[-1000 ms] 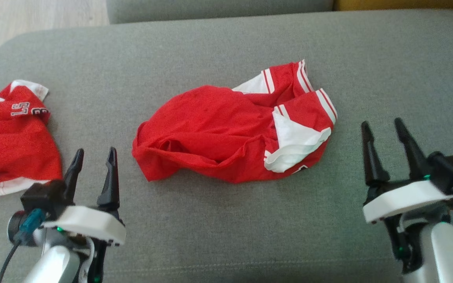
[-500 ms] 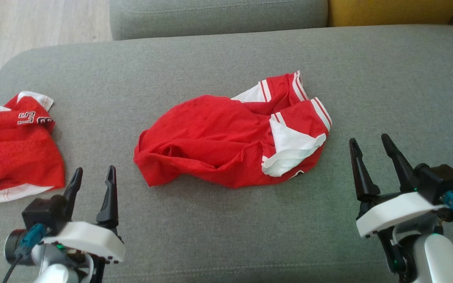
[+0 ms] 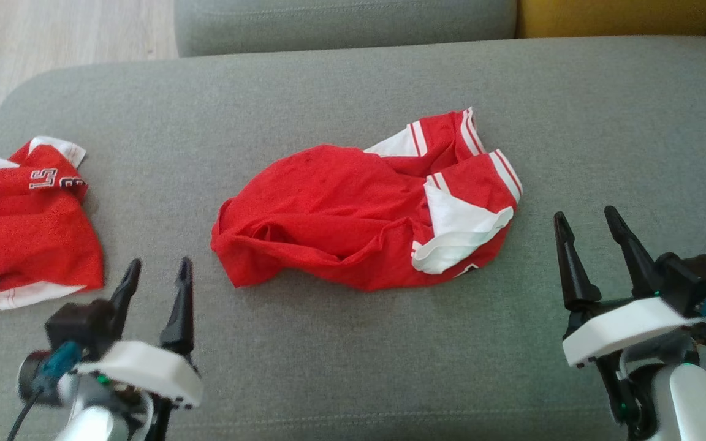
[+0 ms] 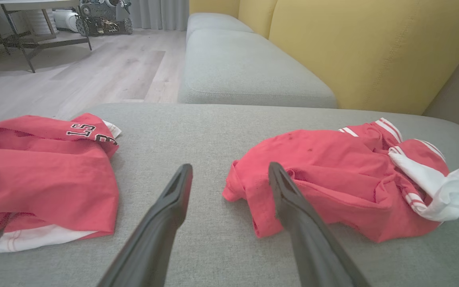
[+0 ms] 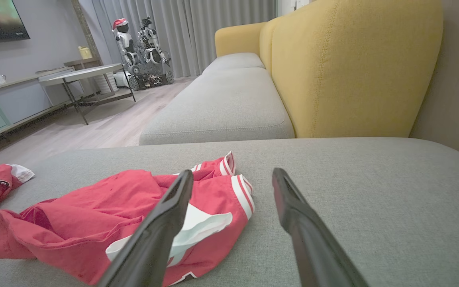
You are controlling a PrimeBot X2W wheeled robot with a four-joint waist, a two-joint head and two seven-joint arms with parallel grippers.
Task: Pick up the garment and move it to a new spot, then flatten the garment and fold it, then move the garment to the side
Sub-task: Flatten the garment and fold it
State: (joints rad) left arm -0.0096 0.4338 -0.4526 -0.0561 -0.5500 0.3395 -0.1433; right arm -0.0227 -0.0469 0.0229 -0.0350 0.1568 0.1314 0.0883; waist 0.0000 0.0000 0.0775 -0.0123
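Crumpled red garment (image 3: 353,220) lies untouched on the grey sofa cushion (image 3: 328,92).
It sits mid-cushion, and a second red garment (image 3: 22,220) lies at the left edge. The left gripper (image 3: 160,261) and right gripper (image 3: 583,212) hover near the front edge, jaws wide, holding nothing.

The left gripper (image 3: 160,261) and right gripper (image 3: 584,212) each have two long black tapered fingers (image 3: 178,306), a white housing (image 3: 144,367) and a teal cable plug (image 3: 62,360).
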